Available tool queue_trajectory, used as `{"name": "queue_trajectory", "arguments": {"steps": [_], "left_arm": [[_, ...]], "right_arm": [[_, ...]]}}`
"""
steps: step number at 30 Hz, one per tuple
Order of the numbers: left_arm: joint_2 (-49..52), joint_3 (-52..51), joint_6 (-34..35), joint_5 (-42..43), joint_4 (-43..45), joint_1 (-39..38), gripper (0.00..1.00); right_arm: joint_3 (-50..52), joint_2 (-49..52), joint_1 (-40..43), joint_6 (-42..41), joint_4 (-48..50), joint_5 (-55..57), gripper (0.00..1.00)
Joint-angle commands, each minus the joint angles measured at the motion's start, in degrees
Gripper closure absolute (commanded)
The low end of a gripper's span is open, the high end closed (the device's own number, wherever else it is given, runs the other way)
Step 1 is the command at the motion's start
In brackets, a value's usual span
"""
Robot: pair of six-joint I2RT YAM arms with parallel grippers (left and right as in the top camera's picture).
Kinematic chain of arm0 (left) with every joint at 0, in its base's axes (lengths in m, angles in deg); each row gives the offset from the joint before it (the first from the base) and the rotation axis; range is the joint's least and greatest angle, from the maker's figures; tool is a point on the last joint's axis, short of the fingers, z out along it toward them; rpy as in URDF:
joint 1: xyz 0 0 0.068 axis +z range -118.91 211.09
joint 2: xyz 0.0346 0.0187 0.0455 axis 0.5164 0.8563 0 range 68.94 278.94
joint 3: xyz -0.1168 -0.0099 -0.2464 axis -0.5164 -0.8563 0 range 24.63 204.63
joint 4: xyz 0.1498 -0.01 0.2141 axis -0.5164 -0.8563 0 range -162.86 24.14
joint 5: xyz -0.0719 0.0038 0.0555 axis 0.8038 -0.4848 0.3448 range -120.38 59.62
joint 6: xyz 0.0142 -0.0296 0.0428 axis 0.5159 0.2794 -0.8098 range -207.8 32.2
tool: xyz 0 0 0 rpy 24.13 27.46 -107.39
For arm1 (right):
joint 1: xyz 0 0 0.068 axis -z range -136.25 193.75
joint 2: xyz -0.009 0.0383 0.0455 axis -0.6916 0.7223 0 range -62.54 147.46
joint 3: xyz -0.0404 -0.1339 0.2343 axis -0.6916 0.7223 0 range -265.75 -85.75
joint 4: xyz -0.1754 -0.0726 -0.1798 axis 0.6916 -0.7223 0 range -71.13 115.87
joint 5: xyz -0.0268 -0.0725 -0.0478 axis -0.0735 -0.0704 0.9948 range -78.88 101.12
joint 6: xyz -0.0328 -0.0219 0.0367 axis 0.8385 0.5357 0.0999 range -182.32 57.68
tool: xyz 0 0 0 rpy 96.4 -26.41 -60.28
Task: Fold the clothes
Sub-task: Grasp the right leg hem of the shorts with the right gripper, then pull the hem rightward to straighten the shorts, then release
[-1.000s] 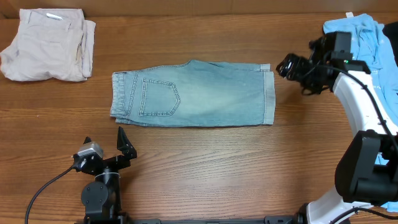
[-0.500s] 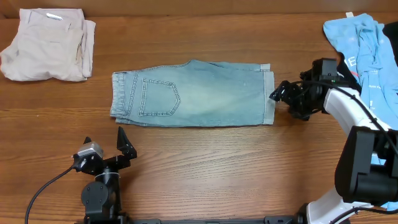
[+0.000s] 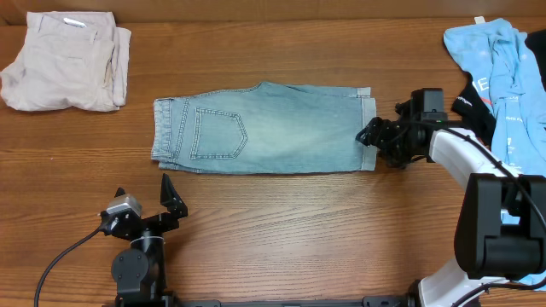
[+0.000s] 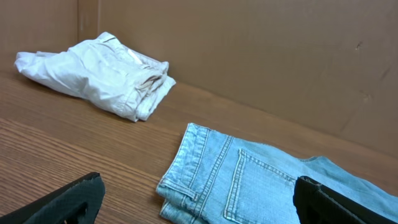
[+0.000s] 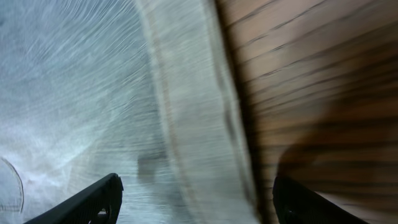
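Note:
Light-wash denim shorts (image 3: 264,128) lie flat, folded lengthwise, in the middle of the table, waistband left, cuffed hem right. My right gripper (image 3: 368,136) is open at the cuffed hem (image 5: 199,124), its jaws standing either side of the hem edge, one over the denim, one over the wood. My left gripper (image 3: 141,205) is open and empty near the front edge, pointing at the waistband and back pocket (image 4: 261,180). Folded beige shorts (image 3: 64,60) lie at the back left and also show in the left wrist view (image 4: 99,74). A sky-blue T-shirt (image 3: 499,60) and a black garment (image 3: 473,107) lie far right.
The wooden table (image 3: 281,222) extends bare in front of the shorts. A brown wall (image 4: 249,56) stands behind the table. The right arm (image 3: 465,158) reaches in from the right edge.
My right gripper has moved left and toward the front, from near the blue T-shirt down to the cuffed hem of the denim shorts. The left arm has not moved.

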Motion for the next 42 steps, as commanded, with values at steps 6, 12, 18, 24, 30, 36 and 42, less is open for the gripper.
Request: {"name": "queue_trajectory", "arguments": {"steps": [6, 12, 18, 24, 30, 36, 42], "left_arm": [[-0.5, -0.3, -1.3, 0.1, 0.1, -0.4, 0.0], [-0.5, -0.3, -1.3, 0.1, 0.1, -0.4, 0.0], [-0.5, -0.3, -1.3, 0.1, 0.1, -0.4, 0.0], [-0.5, -0.3, -1.3, 0.1, 0.1, -0.4, 0.0], [-0.5, -0.3, -1.3, 0.1, 0.1, -0.4, 0.0], [-0.5, -0.3, -1.3, 0.1, 0.1, -0.4, 0.0], [-0.5, -0.3, -1.3, 0.1, 0.1, -0.4, 0.0]], "right_arm": [[0.2, -0.8, -2.4, -1.5, 0.5, 1.9, 0.18], [0.2, -0.6, -2.4, -1.5, -0.1, 6.5, 0.18], [0.2, 1.3, -2.4, -1.5, -0.8, 11.0, 0.18], [0.2, 3.4, -2.5, -1.5, 0.0, 6.4, 0.33], [0.2, 3.4, -2.4, -1.5, 0.2, 5.6, 0.85], [-5.7, 3.4, 0.5, -1.5, -6.5, 7.1, 0.96], [-19.1, 3.4, 1.6, -1.4, -24.6, 17.3, 0.96]]}}
